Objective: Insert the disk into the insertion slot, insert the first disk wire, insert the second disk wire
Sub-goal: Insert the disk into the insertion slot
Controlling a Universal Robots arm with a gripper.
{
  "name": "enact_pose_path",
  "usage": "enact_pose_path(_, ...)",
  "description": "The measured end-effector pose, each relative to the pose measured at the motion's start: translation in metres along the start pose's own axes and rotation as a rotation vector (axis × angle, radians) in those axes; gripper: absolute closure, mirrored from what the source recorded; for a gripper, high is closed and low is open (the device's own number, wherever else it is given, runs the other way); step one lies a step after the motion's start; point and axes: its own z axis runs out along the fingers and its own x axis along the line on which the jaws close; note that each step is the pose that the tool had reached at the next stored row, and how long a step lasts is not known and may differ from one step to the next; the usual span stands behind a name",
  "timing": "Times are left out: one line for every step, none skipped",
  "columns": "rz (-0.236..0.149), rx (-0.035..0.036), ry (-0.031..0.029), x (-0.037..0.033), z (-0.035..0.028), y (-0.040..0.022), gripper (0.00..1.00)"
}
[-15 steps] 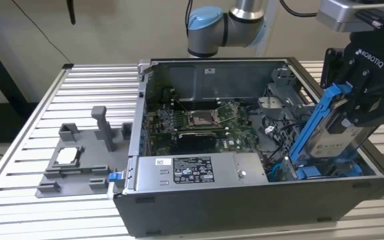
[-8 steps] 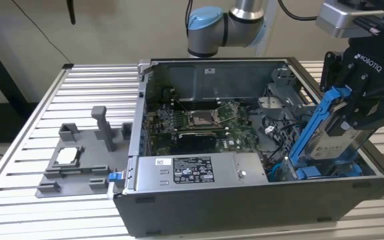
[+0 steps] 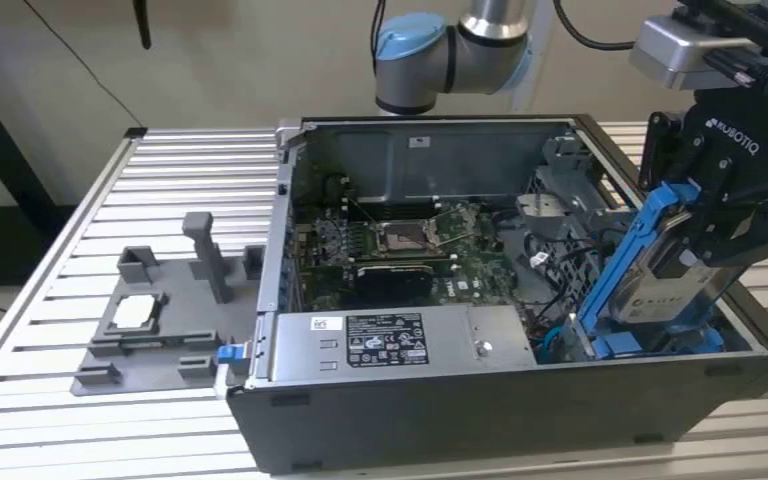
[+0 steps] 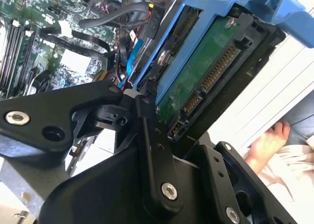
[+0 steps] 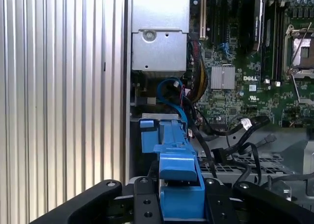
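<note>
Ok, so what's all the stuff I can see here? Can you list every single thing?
disk: one, silver-grey in a blue carrier, tilted over the case's corner at the exterior view's right
computer case: one, dark grey, open, on the table
motherboard: one, green, inside the case
power supply box: one, silver, inside the case
cables: several, black and blue, inside the case
fixture tray: one, grey, exterior view's left
table: one, silver, slatted
person's hand: one, past the disk
arm: one, grey with blue caps, behind the case
gripper: one, black, shut on the disk
</note>
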Motion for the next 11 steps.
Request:
enact_pose_path(0.0,0.0,-0.0005,0.0,0.0013,0.0,0.67)
enact_pose_path(0.0,0.0,-0.001,-0.0001,0.0029,-0.0001,0.67)
enact_pose_path(0.0,0.0,-0.0013,-0.0002,0.0044,-0.0001,0.67)
enact_pose_path(0.0,0.0,-0.0014,-0.0002,0.0062,-0.0002,0.67)
enact_pose_path(0.0,0.0,-0.0015,-0.0002,0.0079,-0.0002,0.67)
enact_pose_path(0.0,0.0,-0.0015,-0.0003,0.0099,-0.0003,0.67)
enact_pose_path(0.0,0.0,-0.0014,-0.0003,0.0116,-0.0003,0.67)
enact_pose_path(0.0,-0.0001,-0.0013,-0.0003,0.0134,-0.0004,0.67)
enact_pose_path(0.0,0.0,-0.0015,-0.0003,0.0153,-0.0004,0.67)
enact_pose_path(0.0,0.0,-0.0014,-0.0003,0.017,-0.0005,0.67)
enact_pose_path(0.0,0.0,-0.0014,-0.0003,0.0188,-0.0005,0.67)
